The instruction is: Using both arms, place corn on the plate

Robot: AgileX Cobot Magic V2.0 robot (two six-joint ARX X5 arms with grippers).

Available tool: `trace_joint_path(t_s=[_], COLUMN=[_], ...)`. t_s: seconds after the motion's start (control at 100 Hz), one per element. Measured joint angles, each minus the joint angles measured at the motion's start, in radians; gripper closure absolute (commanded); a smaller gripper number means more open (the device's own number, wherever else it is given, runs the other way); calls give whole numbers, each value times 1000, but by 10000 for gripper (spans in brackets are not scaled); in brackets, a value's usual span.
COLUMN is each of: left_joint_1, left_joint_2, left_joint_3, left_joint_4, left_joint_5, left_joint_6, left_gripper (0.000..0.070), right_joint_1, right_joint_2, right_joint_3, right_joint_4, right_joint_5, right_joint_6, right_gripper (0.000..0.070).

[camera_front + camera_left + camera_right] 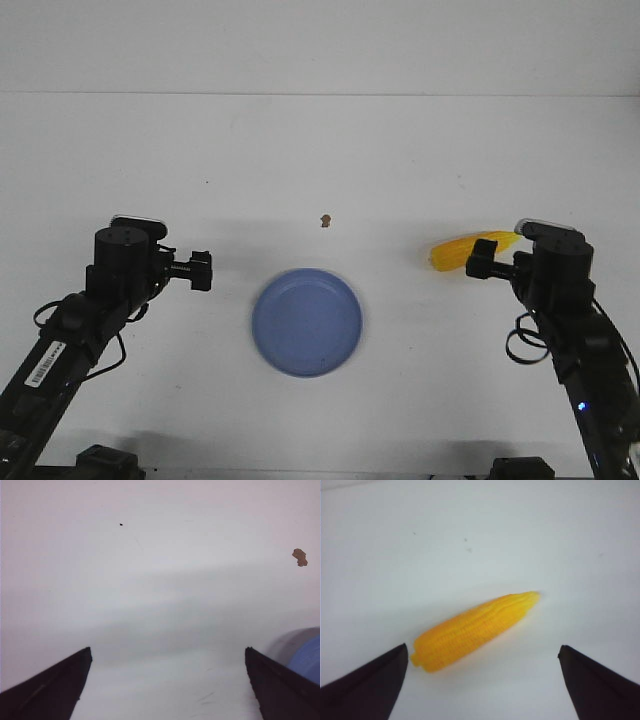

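Bare bench (pixel 320 150) surrounds the blue plate (pixel 307 321); only a small brown speck (pixel 325 220) lies beyond it. Right pincer (pixel 482 680) gapes wide, above and short of the corn cob (pixel 475 630).

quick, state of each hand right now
left hand: open, holding nothing, white table beneath it.
right hand: open, holding nothing; the corn lies on the table ahead of its fingers.

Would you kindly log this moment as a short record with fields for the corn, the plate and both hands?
corn: lying on the table, right of the plate, not gripped
plate: blue, nothing on it, centre of table
right hand: open, fingers high above the table, the corn below and ahead of them
left hand: open, holding nothing, plate rim beside one finger
brown speck: on the table beyond the plate
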Motion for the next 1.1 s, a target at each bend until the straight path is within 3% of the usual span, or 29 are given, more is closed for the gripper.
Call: trace_joint_path(t_s=[0.33,0.82,0.88,0.96,0.99,1.1], left_joint_1=[0,0,0,0,0,0], left_joint_2=[0,0,0,0,0,0], left_joint_3=[0,0,0,0,0,0], left_joint_4=[0,0,0,0,0,0], left_joint_5=[0,0,0,0,0,0], left_joint_6=[0,0,0,0,0,0], left_gripper=[74,75,75,74,75,75], right_joint_1=[-50,-51,-51,-51,-51,-51], right_joint_2=[356,522,532,540,542,544], right_joint_3=[0,0,2,5,5,5], right_joint_4=[152,298,307,306,306,306], right_joint_5=[-80,-164,-166,-170,-177,-224], right_joint_6=[197,286,287,289,289,280], right_gripper=[65,73,155,450,525,546])
